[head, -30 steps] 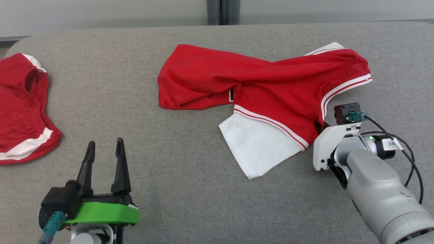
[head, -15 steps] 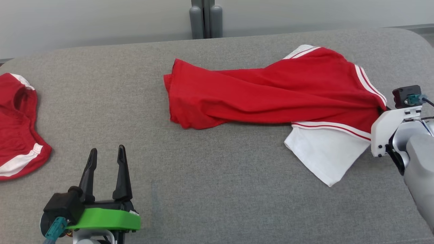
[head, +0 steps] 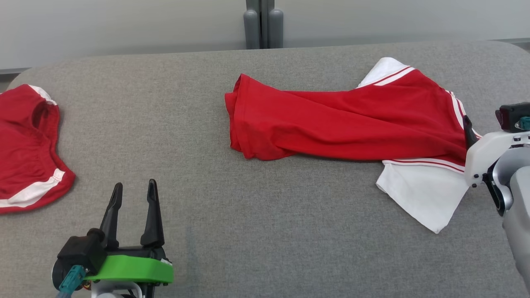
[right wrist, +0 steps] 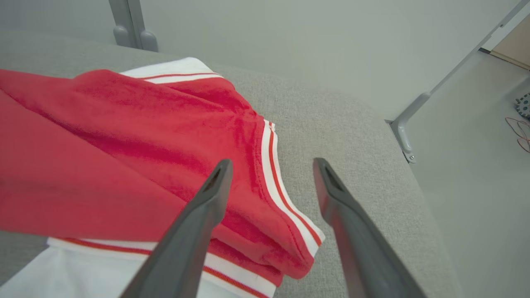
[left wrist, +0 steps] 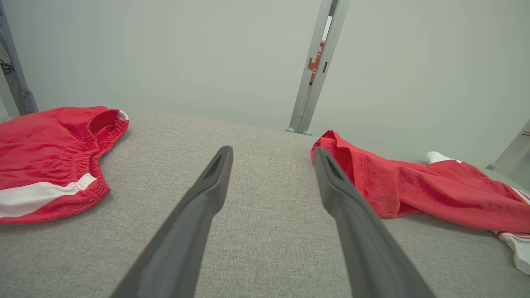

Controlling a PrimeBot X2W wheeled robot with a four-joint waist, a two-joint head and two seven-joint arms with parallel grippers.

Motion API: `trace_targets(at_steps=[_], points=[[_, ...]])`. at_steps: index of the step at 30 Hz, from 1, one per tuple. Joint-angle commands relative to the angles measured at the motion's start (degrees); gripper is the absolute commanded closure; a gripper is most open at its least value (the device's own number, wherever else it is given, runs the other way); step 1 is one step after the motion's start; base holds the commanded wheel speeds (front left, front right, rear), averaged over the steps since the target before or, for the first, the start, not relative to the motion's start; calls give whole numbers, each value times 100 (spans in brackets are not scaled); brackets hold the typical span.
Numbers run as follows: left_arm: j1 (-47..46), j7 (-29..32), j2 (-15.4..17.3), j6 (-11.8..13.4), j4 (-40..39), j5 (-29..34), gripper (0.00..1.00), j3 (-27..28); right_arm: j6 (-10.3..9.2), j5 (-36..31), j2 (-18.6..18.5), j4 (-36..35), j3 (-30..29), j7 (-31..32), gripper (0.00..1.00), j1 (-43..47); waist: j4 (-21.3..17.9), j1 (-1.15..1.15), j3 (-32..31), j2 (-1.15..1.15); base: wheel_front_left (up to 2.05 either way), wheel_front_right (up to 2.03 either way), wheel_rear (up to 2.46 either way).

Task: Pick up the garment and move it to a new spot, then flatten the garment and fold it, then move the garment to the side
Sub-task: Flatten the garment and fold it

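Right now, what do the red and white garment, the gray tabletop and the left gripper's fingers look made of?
Garment: soft matte knit, likely cotton jersey; it drapes in folds and has ribbed striped trim. Tabletop: gray woven upholstery cloth, matte, weave grain visible. Left gripper fingers: smooth dark matte, probably hard plastic, though coated metal is possible.

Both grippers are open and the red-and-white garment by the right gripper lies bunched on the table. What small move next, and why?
Probably bring the left gripper across to the bunched red end of the garment. The garment lies twisted, not flat; the right gripper stands open over its striped edge at the other end, while the left hovers open, apart from the cloth.
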Motion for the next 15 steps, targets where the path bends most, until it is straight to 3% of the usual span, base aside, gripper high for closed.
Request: trace_targets(at_steps=[1,6,15], points=[[75,-5,12,-28,18,25,0,37,-10,-99,133,-250,-130,-153,0,259,34,0,-49,0,0,0,0],[143,-4,11,-15,12,18,0,115,-10,-221,703,-1533,-470,-760,0,1028,12,0,-140,0,0,0,0],[180,-5,12,36,14,17,0,147,-10,-65,1379,-3152,-301,-1309,0,2374,-81,0,-292,0,0,0,0]])
